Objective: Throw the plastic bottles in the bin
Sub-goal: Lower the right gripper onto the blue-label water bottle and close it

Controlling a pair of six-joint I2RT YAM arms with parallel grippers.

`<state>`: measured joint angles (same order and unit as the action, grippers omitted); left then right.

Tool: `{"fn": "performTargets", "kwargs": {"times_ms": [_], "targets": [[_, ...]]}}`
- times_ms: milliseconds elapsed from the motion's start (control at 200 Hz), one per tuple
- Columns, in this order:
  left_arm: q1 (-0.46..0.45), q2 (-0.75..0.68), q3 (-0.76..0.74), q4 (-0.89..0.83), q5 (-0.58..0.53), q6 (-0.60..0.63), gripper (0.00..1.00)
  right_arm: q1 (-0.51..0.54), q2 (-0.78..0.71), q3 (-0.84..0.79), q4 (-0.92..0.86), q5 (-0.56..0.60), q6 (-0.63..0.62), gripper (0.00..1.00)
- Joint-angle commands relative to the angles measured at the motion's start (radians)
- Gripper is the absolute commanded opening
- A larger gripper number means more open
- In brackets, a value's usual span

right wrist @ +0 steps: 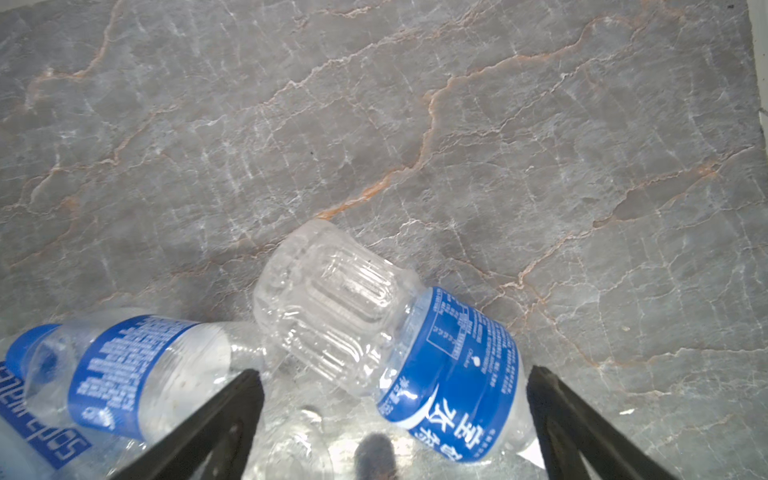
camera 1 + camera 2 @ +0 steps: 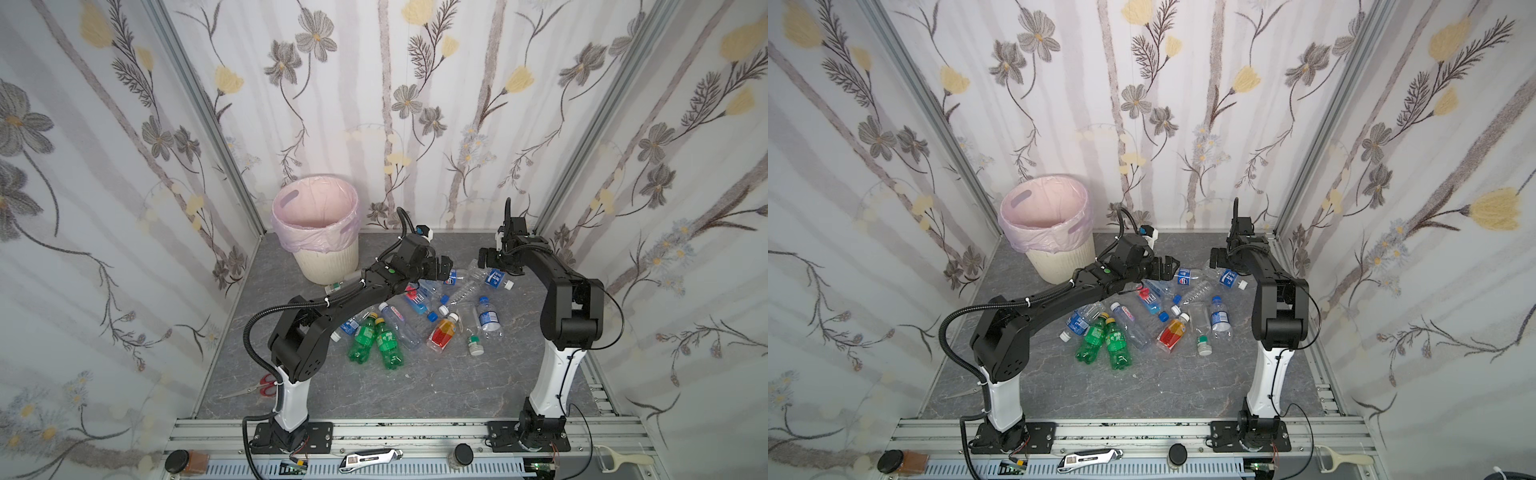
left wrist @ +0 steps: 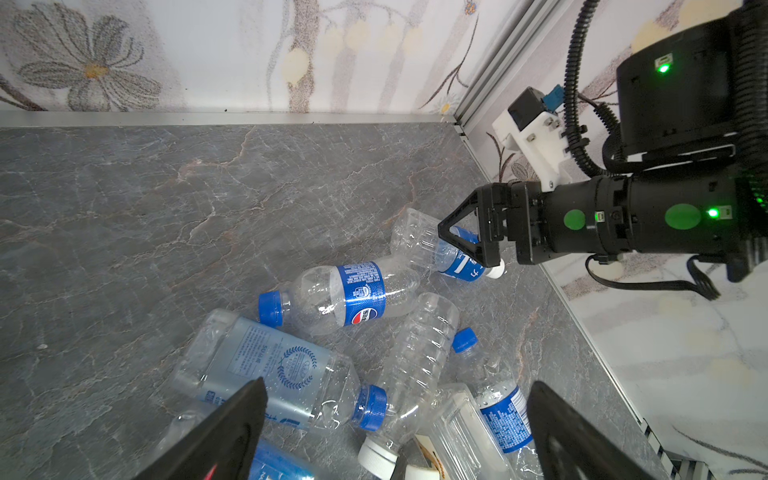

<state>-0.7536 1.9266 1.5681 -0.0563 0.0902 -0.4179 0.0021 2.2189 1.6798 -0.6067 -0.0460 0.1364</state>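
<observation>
We see the bin [image 2: 328, 262] standing at about eleven o'clock on the grey marble table [image 2: 415, 386], a pink liner folded over its rim. The plastic bottles [image 2: 399, 328] lie on their sides in a loose heap from the table's centre out toward one o'clock, with one clear bottle right beside the bin. Two green bottles [image 2: 363, 338] lie side by side at the heap's six o'clock edge, with the orange-red bottle [image 2: 442, 332] near them at their three o'clock. The left gripper [image 2: 448, 268] hovers over the heap's twelve o'clock end, jaws spread wide and gripping nothing, with a Pepsi-labelled bottle [image 3: 353, 295] on the table beyond its fingers. The right gripper [image 1: 395, 372] is likewise spread wide and empty, poised over a clear bottle [image 1: 374, 332] with a blue label at the heap's one o'clock corner. Whether its fingers touch that bottle we cannot tell.
</observation>
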Motion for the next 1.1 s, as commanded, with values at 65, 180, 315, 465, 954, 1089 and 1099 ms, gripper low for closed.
{"fn": "performTargets", "kwargs": {"times_ms": [65,180,315,465,954,1089,1099], "targets": [[0.000,-0.014,-0.012,0.025,-0.006,0.004,1.00,-0.010,0.037,0.029,-0.001,-0.045,-0.031,1.00],[0.002,-0.010,-0.013,0.024,-0.001,0.001,1.00,-0.016,0.045,0.028,-0.001,-0.066,-0.045,1.00],[0.002,-0.009,-0.012,0.023,-0.001,-0.002,1.00,-0.021,0.048,0.023,0.001,-0.108,-0.043,1.00],[0.002,-0.006,-0.013,0.023,0.002,-0.007,1.00,-0.021,0.037,-0.001,0.005,-0.119,-0.037,1.00],[0.003,-0.008,-0.024,0.023,0.006,-0.012,1.00,-0.019,0.025,-0.036,0.033,-0.071,-0.012,0.99],[0.003,-0.008,-0.025,0.022,0.003,-0.012,1.00,-0.015,0.042,-0.019,0.029,-0.073,-0.003,0.96],[0.003,-0.008,-0.025,0.022,0.002,-0.012,1.00,-0.015,0.043,-0.018,0.030,-0.072,-0.002,0.96]]}}
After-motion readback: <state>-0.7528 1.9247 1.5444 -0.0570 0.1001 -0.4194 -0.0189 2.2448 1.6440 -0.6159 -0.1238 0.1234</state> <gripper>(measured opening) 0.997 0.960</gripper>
